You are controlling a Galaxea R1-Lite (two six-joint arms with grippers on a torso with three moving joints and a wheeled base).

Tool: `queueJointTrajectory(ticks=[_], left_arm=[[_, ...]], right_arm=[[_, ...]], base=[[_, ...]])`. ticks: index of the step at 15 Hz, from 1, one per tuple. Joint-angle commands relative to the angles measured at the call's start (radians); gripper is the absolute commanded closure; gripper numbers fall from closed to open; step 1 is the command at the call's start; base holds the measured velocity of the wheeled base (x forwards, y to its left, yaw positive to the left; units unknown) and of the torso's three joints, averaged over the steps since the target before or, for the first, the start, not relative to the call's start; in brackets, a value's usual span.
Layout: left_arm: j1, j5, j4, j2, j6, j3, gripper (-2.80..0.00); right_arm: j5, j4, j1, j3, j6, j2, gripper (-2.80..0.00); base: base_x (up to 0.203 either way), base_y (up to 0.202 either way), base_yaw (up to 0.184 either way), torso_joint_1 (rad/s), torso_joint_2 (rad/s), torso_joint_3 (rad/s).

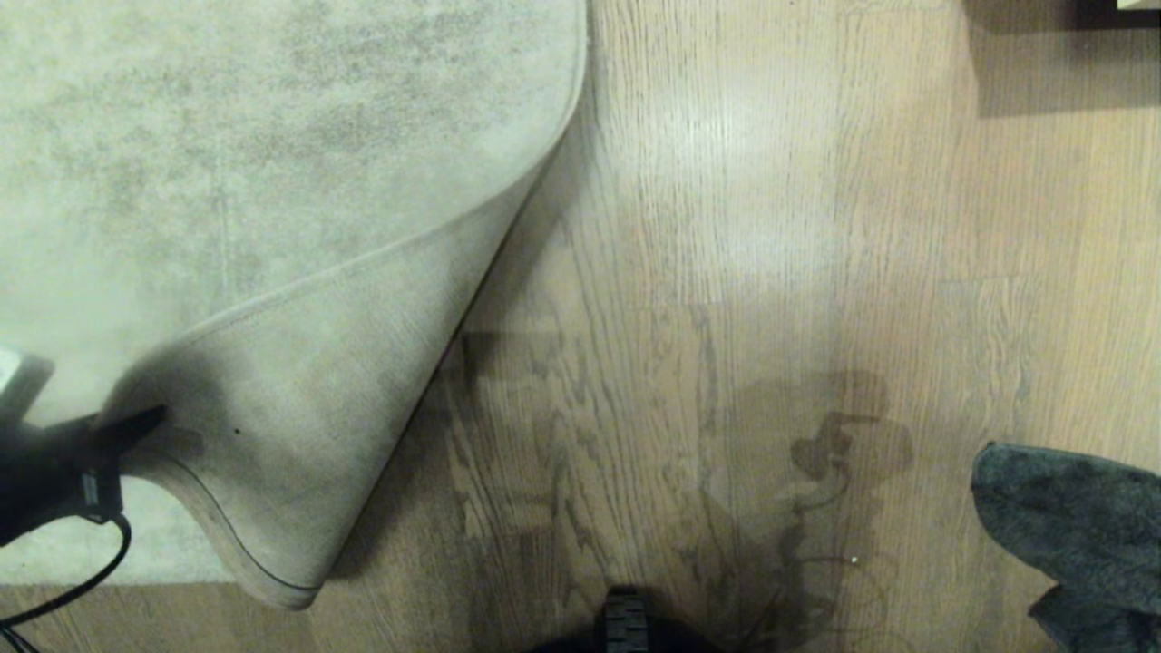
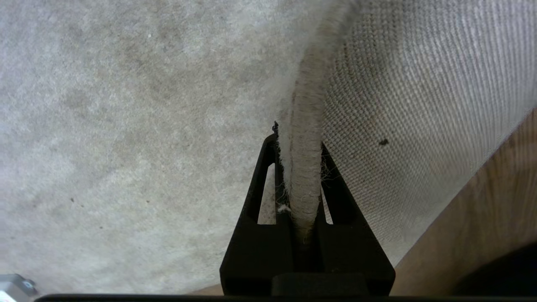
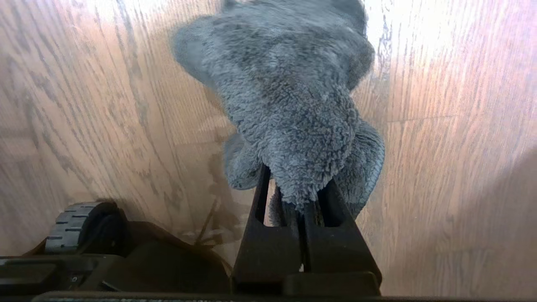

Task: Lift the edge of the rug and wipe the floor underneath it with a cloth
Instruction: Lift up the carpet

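Beside the bare floor [image 1: 726, 227], the left claw [image 2: 300, 167] pinches the rug [image 1: 272, 181] edge, folded back; the right claw [image 3: 293, 197] pinches the cloth [image 3: 289, 105].

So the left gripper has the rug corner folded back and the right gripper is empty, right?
Not quite. The left gripper does hold the rug folded back, but the right gripper is shut on the cloth, as the right wrist view shows.

Rug corner folded back over bare wood floor, cloth off to the side.

The pale grey-beige rug [image 1: 272, 163] has its corner turned over, woven backing up. Light brown plank floor [image 1: 726, 272] lies exposed beside it. The fuzzy grey-teal cloth [image 1: 1079, 526] hangs bunched, well apart from the rug.
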Motion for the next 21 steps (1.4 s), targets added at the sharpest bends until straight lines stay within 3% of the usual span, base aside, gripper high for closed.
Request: queueJointTrajectory(ticks=[1,4,8,10,14,21], left_arm=[[0.0,-0.038,-0.003,0.021,0.033,-0.004,0.0],[0.02,-0.045,-0.004,0.044,0.054,-0.005,0.0],[0.156,-0.068,-0.004,0.028,0.057,0.0,0.0],[0.145,-0.1,-0.005,0.028,0.056,0.003,0.0],[0.151,-0.091,-0.017,-0.007,0.047,0.111,0.0],[0.151,-0.079,-0.018,-0.027,0.047,0.111,0.0]], right_arm=[[0.0,-0.001,0.001,0.0,0.0,0.001,0.0],[0.0,-0.001,0.001,0.0,0.0,0.001,0.0],[0.0,-0.001,0.001,0.0,0.0,0.001,0.0],[0.0,-0.001,0.001,0.0,0.0,0.001,0.0],[0.0,-0.001,0.001,0.0,0.0,0.001,0.0],[0.0,-0.001,0.001,0.0,0.0,0.001,0.0]], base=[[0.0,0.0,0.0,0.0,0.0,0.0],[0.0,0.0,0.0,0.0,0.0,0.0],[0.0,0.0,0.0,0.0,0.0,0.0],[0.0,0.0,0.0,0.0,0.0,0.0],[0.0,0.0,0.0,0.0,0.0,0.0],[0.0,0.0,0.0,0.0,0.0,0.0]])
